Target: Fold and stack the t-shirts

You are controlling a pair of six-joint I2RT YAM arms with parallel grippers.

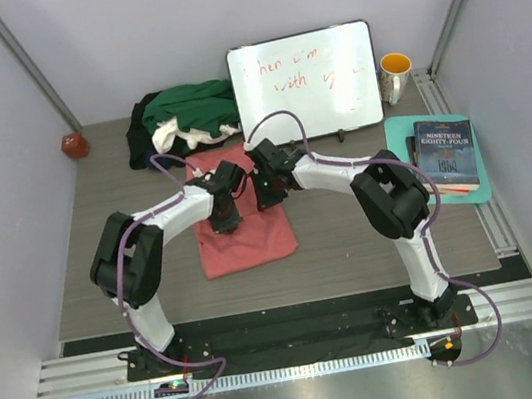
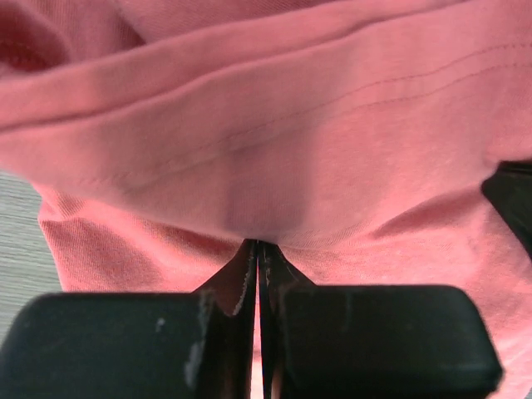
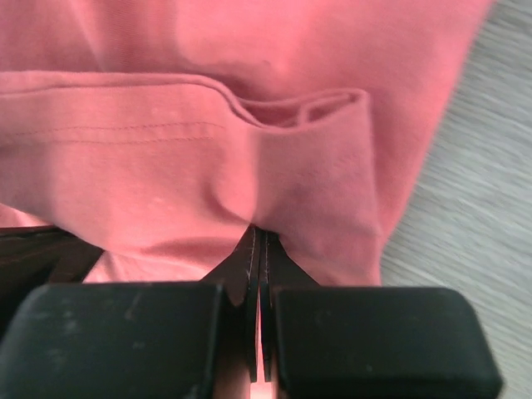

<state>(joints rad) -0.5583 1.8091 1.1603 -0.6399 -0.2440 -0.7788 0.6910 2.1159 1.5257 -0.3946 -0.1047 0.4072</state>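
Note:
A salmon-pink t-shirt (image 1: 247, 238) lies partly folded in the middle of the table. My left gripper (image 1: 224, 218) is down on its left part and shut on a pinch of the pink cloth (image 2: 266, 166). My right gripper (image 1: 267, 195) is at the shirt's upper right and shut on a folded hem of the same shirt (image 3: 274, 150). A heap of dark green, white and black t-shirts (image 1: 187, 116) sits at the back left, behind the pink one.
A white board with red writing (image 1: 306, 82) leans at the back. An orange-and-white mug (image 1: 395, 76) stands at the back right. Books (image 1: 444, 153) rest on a teal tray (image 1: 399, 132) at the right edge. A red ball (image 1: 74, 145) lies at the far left.

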